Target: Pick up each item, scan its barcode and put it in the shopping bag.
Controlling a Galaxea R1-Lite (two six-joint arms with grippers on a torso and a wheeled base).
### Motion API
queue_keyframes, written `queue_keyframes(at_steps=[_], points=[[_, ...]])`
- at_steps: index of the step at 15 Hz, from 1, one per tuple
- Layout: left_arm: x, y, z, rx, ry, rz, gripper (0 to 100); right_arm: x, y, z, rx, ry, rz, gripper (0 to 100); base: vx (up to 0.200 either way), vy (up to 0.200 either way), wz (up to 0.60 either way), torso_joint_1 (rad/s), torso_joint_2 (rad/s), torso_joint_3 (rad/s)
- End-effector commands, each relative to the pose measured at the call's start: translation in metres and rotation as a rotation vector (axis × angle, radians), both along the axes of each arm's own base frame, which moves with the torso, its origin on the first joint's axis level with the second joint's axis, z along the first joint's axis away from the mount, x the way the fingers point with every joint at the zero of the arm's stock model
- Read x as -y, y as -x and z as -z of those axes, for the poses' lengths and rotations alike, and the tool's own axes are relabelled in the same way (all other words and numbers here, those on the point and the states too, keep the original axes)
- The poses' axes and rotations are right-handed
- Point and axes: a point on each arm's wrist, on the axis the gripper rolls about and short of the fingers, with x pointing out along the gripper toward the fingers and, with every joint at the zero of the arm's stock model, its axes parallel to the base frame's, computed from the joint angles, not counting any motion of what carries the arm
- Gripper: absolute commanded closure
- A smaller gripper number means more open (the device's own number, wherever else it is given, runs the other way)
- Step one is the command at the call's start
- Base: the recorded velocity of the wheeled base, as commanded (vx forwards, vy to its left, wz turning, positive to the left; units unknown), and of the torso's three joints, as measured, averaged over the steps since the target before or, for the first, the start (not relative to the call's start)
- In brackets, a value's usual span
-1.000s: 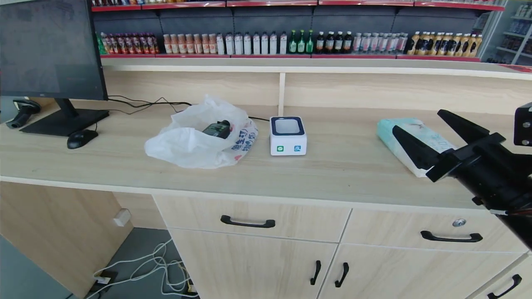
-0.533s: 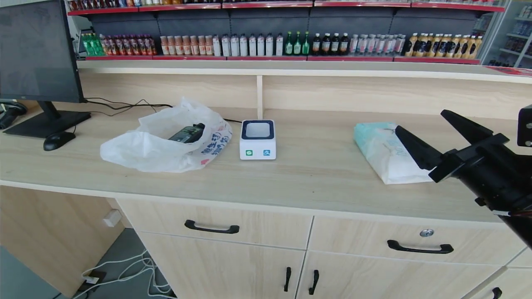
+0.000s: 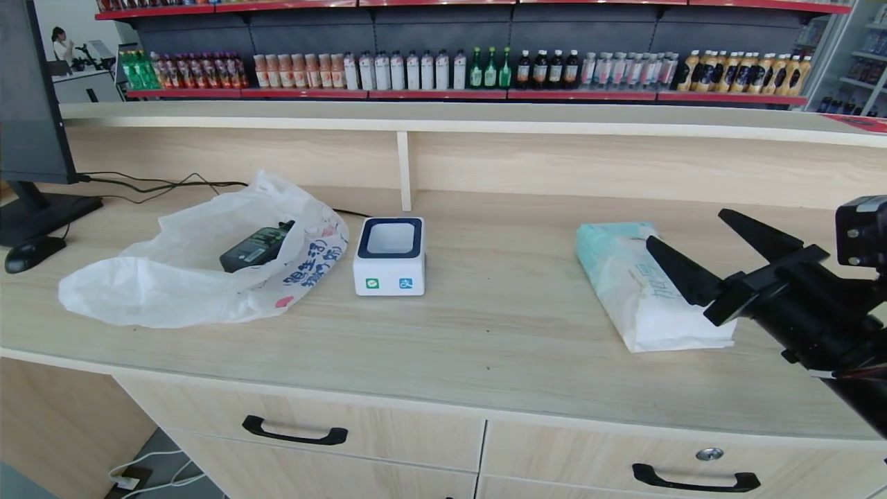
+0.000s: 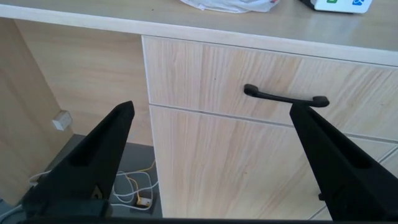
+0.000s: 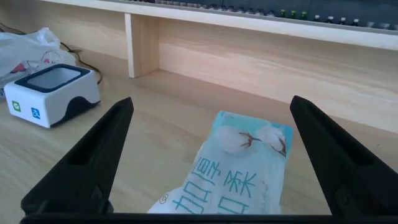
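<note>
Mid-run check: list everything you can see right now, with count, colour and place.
counter: one, light wood, across the view
bag: one, white plastic, counter left
dark item: one, black, inside the bag
scanner: one, white with dark blue rim, counter centre, right of the bag
tissue pack: one, pale teal and white, counter right
monitor: one, black, far left
mouse: one, black, beside the monitor
bottles: many, mixed colours, shelves behind
drawer handles: two, black, under the counter
right gripper: one, black, open, above the tissue pack
left gripper: one, black, open, below counter level, before the drawer handles
</note>
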Motion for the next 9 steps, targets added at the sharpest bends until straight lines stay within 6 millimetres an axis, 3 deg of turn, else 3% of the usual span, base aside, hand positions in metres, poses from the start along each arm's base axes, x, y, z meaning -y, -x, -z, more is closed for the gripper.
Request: queue_keyframes(at_steps=[1,3,5,7,9], points=[[0.000,0.000,0.000,0.001,0.000,-0.001,0,-0.004,0.011,-0.007,0.018,-0.028,-0.037,0,0.000,0.000,0.00,0.000,0.00,0.000],[0.000,0.000,0.000,0.001,0.000,-0.001,0,-0.011,0.005,-0.035,-0.028,-0.034,-0.066,0,0.000,0.000,0.00,0.000,0.00,0.000],[0.000,0.000,0.000,0.001,-0.001,-0.001,0,-0.021,0.012,-0.062,-0.163,-0.007,-0.098,0,0.000,0.000,0.00,0.000,0.00,0.000],[0.000,0.000,0.000,0.001,-0.001,-0.001,0,-0.020,0.029,-0.065,-0.384,0.006,-0.069,0,0.000,0.000,0.00,0.000,0.00,0.000],[0.000,0.000,0.000,0.001,-0.001,-0.001,0,-0.017,0.035,-0.066,-0.449,-0.023,-0.047,0,0.000,0.000,0.00,0.000,0.00,0.000]])
